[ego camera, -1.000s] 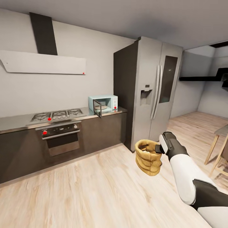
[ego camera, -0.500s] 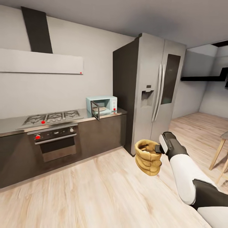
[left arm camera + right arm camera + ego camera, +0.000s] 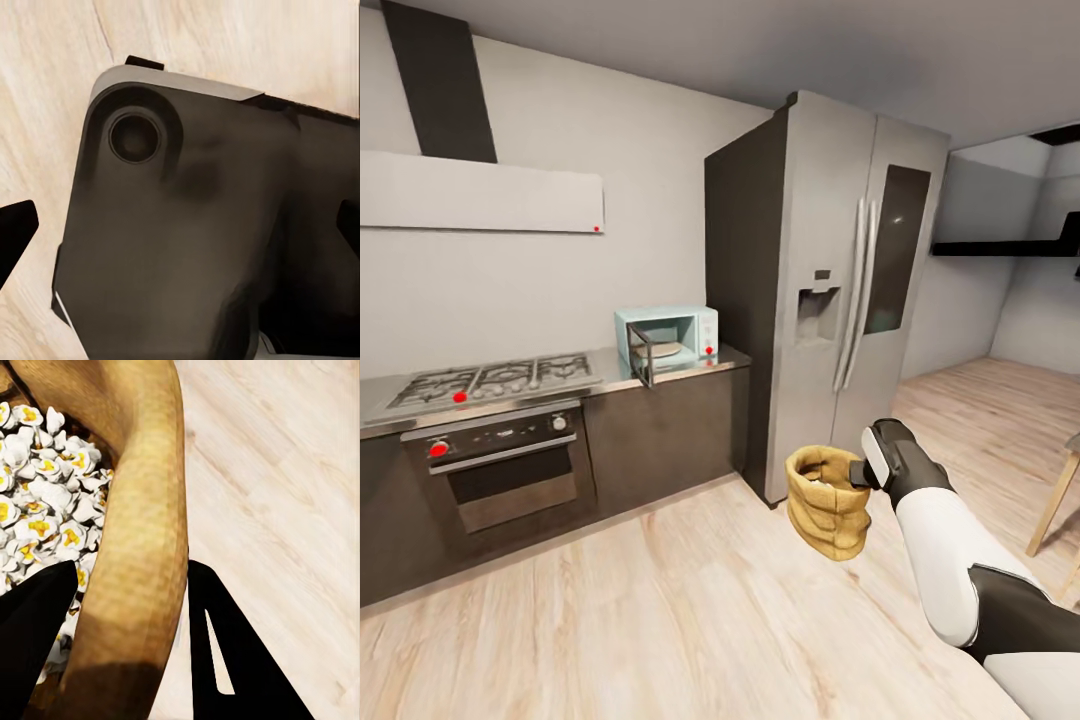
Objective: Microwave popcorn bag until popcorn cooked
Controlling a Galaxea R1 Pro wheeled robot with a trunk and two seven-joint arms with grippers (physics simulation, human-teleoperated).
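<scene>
The popcorn bag (image 3: 827,500), one in number, hangs above the wooden floor (image 3: 660,620) in front of the refrigerator (image 3: 830,290), well apart from the countertop (image 3: 610,372). The right gripper (image 3: 857,472) is clamped on its rolled rim: in the right wrist view one dark finger (image 3: 34,645) lies inside the bag (image 3: 142,547) against the popcorn (image 3: 45,495) and the other (image 3: 232,660) outside, with the rim pinched between them. The white and yellow kernels appear to be popped.

One microwave (image 3: 668,338) stands on the countertop beside the refrigerator, its door (image 3: 643,356) swung open and a turntable visible inside. One gas hob (image 3: 485,378), one built-in oven (image 3: 505,470) and one wall hood (image 3: 480,195) complete the run.

The left wrist view shows a dark part of the robot's body (image 3: 202,240) over the floor; the left gripper's fingers are wide apart.

Risks, as judgements:
- The hold is on a thick cloth-like rim at one side only, so the bag may tilt or slip during travel and spill kernels.
- The open door projects past the counter edge, so the bag or forearm (image 3: 940,560) may strike it on approach.
- A high carry into the cavity may catch the rim on the opening's upper edge.
</scene>
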